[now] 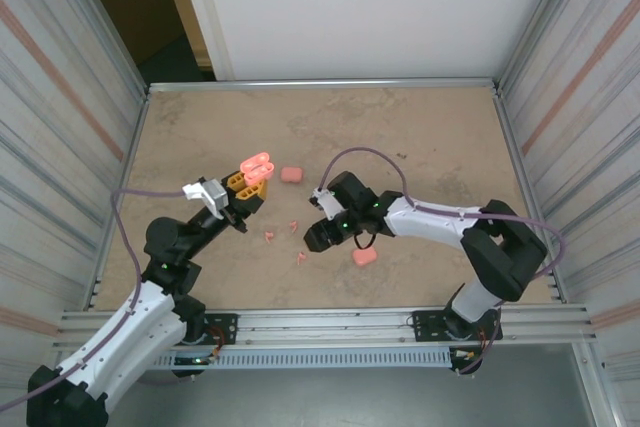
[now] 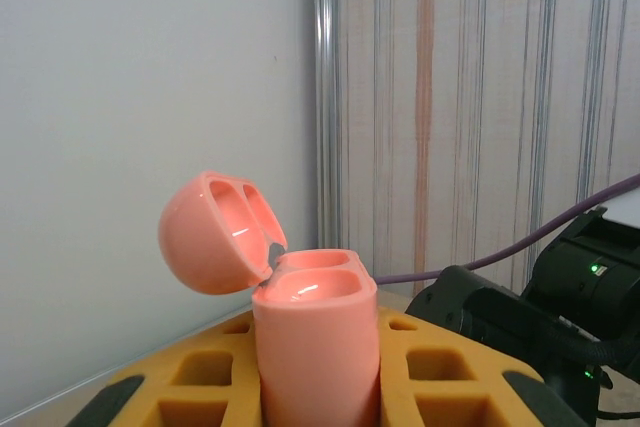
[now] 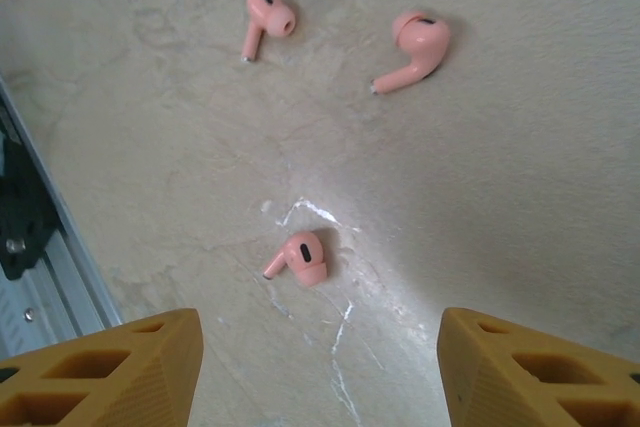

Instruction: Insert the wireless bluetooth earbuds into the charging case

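You had the right gripper [image 3: 318, 372] hanging over the desk [image 3: 480, 207], jaws apart and empty, with three earbuds [image 3: 303, 257] lying loose on the surface below it. Beyond, your left gripper [image 1: 247, 187] was clamped on the charging case [image 2: 318, 347], which stood upright with its lid swung open.

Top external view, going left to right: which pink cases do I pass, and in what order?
open charging case held in the left hand → closed pink case just beside it → second closed pink case, nearer the arm bases
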Tool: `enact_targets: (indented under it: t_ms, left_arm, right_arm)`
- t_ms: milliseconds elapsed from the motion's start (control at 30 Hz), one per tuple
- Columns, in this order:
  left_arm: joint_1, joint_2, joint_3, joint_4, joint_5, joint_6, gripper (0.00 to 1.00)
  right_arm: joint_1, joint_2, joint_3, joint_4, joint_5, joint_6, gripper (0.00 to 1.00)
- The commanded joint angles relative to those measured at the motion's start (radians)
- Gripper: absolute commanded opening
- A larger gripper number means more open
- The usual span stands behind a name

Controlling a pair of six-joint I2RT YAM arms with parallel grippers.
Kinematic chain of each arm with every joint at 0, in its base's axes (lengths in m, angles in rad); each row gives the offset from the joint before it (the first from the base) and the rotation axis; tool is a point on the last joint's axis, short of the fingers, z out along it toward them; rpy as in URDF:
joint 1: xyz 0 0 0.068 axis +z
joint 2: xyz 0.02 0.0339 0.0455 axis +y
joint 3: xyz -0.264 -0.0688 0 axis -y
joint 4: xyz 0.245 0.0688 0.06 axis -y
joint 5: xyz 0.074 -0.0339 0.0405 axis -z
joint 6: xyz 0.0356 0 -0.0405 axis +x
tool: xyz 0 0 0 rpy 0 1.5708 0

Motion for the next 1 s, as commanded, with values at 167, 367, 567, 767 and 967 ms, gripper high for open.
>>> enact_targets:
  t_ms: [167,367,567,767,967]
  left_arm:
    - [-0.005,0.014,0.015,0.041,0.009,0.012,0.00]
    - [-0.005,0.015,0.016,0.045,0.010,0.011,0.00]
    - [-0.004,0.020,0.018,0.048,0.011,0.012,0.00]
    - [-0.005,0.033,0.021,0.054,0.012,0.010,0.00]
    - [-0.005,0.045,0.026,0.057,0.017,0.009,0.00]
  right_arm:
    - [0.051,0.108,0.086,-0.043,0.025,-0.047,0.61]
    - [0.072,0.168,0.132,-0.064,0.021,-0.057,0.58]
    - [0.081,0.197,0.155,-0.078,0.013,-0.066,0.55]
    - [0.087,0.226,0.178,-0.108,0.007,-0.079,0.51]
    - [0.091,0.243,0.185,-0.110,-0.004,-0.083,0.47]
